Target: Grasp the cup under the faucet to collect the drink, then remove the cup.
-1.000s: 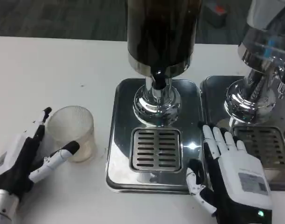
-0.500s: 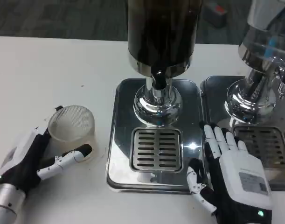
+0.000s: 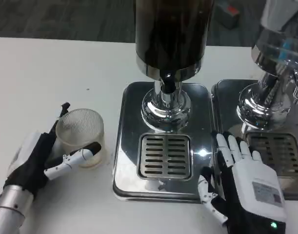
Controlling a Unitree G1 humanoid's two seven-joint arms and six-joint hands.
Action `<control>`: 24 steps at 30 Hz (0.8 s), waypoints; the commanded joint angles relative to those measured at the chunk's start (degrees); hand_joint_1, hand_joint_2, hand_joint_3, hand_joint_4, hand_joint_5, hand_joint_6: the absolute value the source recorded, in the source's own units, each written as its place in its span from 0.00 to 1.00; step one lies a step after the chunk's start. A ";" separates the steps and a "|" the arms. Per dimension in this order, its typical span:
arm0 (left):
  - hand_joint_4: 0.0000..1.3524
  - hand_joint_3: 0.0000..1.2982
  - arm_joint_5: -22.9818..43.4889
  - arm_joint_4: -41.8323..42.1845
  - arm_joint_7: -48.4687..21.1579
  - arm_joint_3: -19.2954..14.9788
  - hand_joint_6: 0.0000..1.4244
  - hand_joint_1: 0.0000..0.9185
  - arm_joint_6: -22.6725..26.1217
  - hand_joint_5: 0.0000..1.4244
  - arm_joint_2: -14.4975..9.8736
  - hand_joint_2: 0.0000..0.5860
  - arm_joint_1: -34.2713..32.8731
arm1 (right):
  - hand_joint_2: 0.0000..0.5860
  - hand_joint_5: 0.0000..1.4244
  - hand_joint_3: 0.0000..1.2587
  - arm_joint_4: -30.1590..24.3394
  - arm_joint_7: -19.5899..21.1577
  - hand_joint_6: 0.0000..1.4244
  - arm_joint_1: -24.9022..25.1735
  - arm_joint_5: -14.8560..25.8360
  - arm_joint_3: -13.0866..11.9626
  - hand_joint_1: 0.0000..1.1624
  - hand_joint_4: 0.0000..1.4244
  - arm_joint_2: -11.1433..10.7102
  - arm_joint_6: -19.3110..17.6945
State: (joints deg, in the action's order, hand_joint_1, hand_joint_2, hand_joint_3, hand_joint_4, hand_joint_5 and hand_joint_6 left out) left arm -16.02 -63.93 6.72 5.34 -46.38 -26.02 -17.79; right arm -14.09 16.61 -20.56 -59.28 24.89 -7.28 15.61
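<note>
Left robot hand (image 3: 39, 158) holds its open fingers around the ribbed clear cup (image 3: 80, 136), which stands upright on the white counter (image 3: 51, 68) just left of the steel drip tray (image 3: 163, 141), not under the faucet (image 3: 168, 83). Right robot hand (image 3: 246, 183) lies flat and released at the tray's right edge, fingers spread.

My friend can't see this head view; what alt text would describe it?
The robot's left hand is open around a ribbed clear cup on a white table, left of a chrome drink dispenser and its drip tray. Its right hand rests open beside the tray.
</note>
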 commanded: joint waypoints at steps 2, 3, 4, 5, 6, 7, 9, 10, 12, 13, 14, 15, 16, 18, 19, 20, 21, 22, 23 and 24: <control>0.05 0.01 -0.47 -1.38 -1.24 0.75 0.29 0.36 -0.95 0.26 1.01 0.11 -0.18 | 0.97 0.00 0.04 -1.12 0.07 0.00 -0.54 -0.25 0.11 0.24 0.00 0.22 0.54; 0.10 0.05 -0.60 -1.37 -0.68 0.74 0.37 0.37 -1.28 0.31 1.10 0.13 -0.11 | 0.97 0.00 0.04 -1.13 0.09 0.00 -0.56 -0.20 0.07 0.24 0.00 0.24 0.57; 0.14 0.09 -0.78 -1.32 0.20 0.70 0.43 0.39 -1.64 0.35 1.16 0.14 0.02 | 0.97 0.00 0.04 -1.14 0.09 0.00 -0.58 -0.15 0.04 0.24 0.00 0.27 0.61; 0.20 0.14 -1.04 -1.29 1.11 0.73 0.50 0.42 -2.02 0.41 1.14 0.15 0.12 | 0.97 0.00 0.05 -1.14 0.10 0.00 -0.59 -0.11 0.01 0.24 0.00 0.27 0.62; 0.26 0.20 -1.24 -1.29 1.75 0.78 0.56 0.44 -2.28 0.47 1.11 0.16 0.18 | 0.97 0.00 0.05 -1.13 0.12 0.00 -0.61 -0.08 0.00 0.24 0.00 0.28 0.62; 0.31 0.24 -1.57 -1.27 2.45 0.88 0.60 0.44 -2.46 0.50 1.03 0.17 0.23 | 0.97 0.00 0.05 -1.11 0.14 0.00 -0.60 -0.06 0.00 0.24 0.00 0.29 0.62; 0.39 0.32 -1.83 -1.04 4.34 0.71 0.66 0.45 -3.15 0.56 0.93 0.17 0.66 | 0.97 0.00 0.05 -1.00 0.12 0.00 -0.54 0.02 0.00 0.24 0.00 0.29 0.61; 0.43 0.36 -2.14 -0.86 5.46 0.72 0.68 0.46 -3.48 0.58 0.82 0.17 0.88 | 0.97 0.00 0.05 -0.93 0.09 0.00 -0.47 0.07 -0.01 0.24 0.00 0.30 0.62; 0.47 0.39 -2.92 -0.68 7.17 0.93 0.71 0.46 -3.86 0.61 0.54 0.17 1.14 | 0.97 0.00 0.05 -0.81 0.10 0.00 -0.38 0.23 -0.04 0.24 0.00 0.35 0.61; 0.48 0.41 -3.35 -0.78 7.83 1.01 0.72 0.47 -3.85 0.62 0.46 0.16 1.18 | 0.97 0.00 0.05 -0.76 0.14 0.00 -0.34 0.33 -0.06 0.24 0.00 0.34 0.56; 0.48 0.41 -3.62 -0.93 8.19 1.05 0.73 0.47 -3.79 0.62 0.44 0.15 1.14 | 0.97 0.00 0.05 -0.62 0.16 0.00 -0.17 0.45 -0.10 0.24 0.00 0.32 0.49; 0.48 0.42 -3.79 -1.07 8.41 1.06 0.73 0.47 -3.80 0.62 0.44 0.15 1.11 | 0.97 0.00 0.05 -0.52 0.18 0.00 -0.03 0.50 -0.12 0.24 0.00 0.30 0.43; 0.48 0.42 -4.00 -1.10 8.78 1.07 0.73 0.47 -3.86 0.62 0.42 0.15 1.13 | 0.97 0.00 0.05 -0.43 0.20 0.00 0.10 0.53 -0.13 0.24 0.00 0.31 0.40; 0.49 0.42 -4.43 -0.86 9.95 1.14 0.73 0.47 -4.10 0.62 0.36 0.15 1.25 | 0.97 0.00 0.05 -0.35 0.23 0.01 0.21 0.61 -0.17 0.24 0.00 0.34 0.38; 0.49 0.42 -4.63 -0.60 10.77 1.11 0.73 0.47 -4.24 0.62 0.37 0.15 1.32 | 0.97 0.00 0.05 -0.29 0.25 0.01 0.28 0.67 -0.21 0.24 0.00 0.34 0.36; 0.49 0.42 -4.84 -0.47 11.38 1.07 0.73 0.47 -4.33 0.62 0.40 0.15 1.34 | 0.97 0.00 0.05 -0.24 0.24 0.01 0.34 0.73 -0.25 0.24 0.00 0.32 0.32; 0.49 0.42 -5.02 -0.32 11.93 0.95 0.73 0.47 -4.46 0.62 0.44 0.15 1.34 | 0.97 0.00 0.05 -0.21 0.24 0.01 0.38 0.78 -0.27 0.24 0.00 0.30 0.28; 0.49 0.43 -5.23 -0.16 12.55 0.81 0.73 0.47 -4.56 0.62 0.48 0.15 1.30 | 0.97 0.00 0.05 -0.15 0.23 0.01 0.45 0.82 -0.29 0.24 0.00 0.29 0.25; 0.49 0.43 -5.41 -0.08 13.01 0.73 0.73 0.47 -4.62 0.63 0.50 0.15 1.25 | 0.97 0.00 0.05 -0.09 0.24 0.01 0.53 0.85 -0.30 0.24 0.00 0.27 0.23; 0.49 0.43 -6.60 0.58 14.74 1.04 0.73 0.47 -4.98 0.63 0.17 0.15 1.24 | 0.97 0.00 0.05 -0.01 0.27 0.01 0.62 0.87 -0.31 0.24 0.00 0.27 0.21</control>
State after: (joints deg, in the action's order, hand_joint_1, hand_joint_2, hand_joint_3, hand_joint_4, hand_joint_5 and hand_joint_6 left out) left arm -20.89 -64.52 18.59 5.84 -50.41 -25.44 -17.32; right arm -14.20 16.62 -20.32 -59.13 24.87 -7.19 16.04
